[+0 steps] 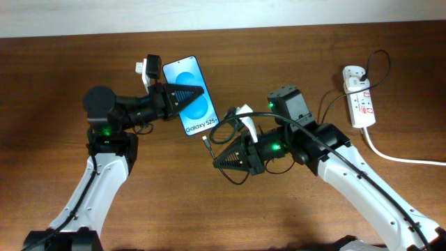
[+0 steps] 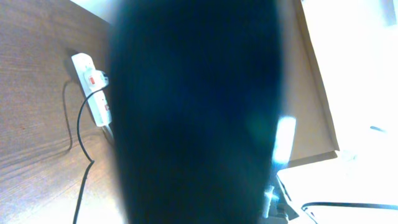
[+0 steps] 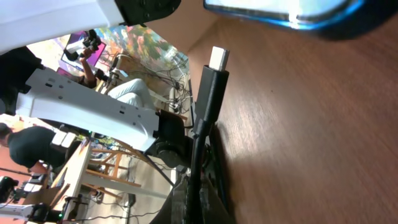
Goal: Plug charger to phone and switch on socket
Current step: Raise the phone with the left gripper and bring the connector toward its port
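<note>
While the overhead view shows the left gripper [image 1: 198, 91] clamped on the phone [image 1: 194, 115] left of centre, the right gripper [image 1: 217, 159] pinches the charger [image 1: 206, 143] just near it, unplugged. In the left wrist view, dark blur hides the middle but not the socket [image 2: 93, 87], its switch unreadable. In the right wrist view, the connector points at the phone, a gap between; both steps seem left.
</note>
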`<state>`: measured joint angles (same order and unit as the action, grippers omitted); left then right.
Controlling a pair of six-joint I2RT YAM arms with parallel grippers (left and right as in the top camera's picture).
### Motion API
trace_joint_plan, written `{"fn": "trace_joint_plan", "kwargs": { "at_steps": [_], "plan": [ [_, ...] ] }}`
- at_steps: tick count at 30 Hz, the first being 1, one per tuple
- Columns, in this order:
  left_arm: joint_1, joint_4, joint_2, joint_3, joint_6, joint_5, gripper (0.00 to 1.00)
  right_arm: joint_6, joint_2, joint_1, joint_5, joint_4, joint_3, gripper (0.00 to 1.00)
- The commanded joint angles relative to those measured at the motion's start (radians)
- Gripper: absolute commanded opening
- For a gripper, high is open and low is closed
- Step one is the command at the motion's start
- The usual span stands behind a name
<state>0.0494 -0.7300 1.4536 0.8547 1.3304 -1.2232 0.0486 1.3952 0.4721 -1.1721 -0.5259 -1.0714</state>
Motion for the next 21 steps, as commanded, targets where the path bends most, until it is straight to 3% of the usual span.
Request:
{"fn": "trace_joint_plan", "kwargs": {
  "at_steps": [1, 21],
  "plan": [
    [-0.002, -0.01, 0.0, 0.015, 0.008, -0.005, 0.0, -0.008, 0.003, 0.006, -0.017, 0.015, -0.011, 0.04],
    [-0.002, -0.01, 0.0, 0.015, 0.009, -0.038, 0.0, -0.006, 0.003, 0.006, 0.032, 0.029, -0.011, 0.04]
  ]
}}
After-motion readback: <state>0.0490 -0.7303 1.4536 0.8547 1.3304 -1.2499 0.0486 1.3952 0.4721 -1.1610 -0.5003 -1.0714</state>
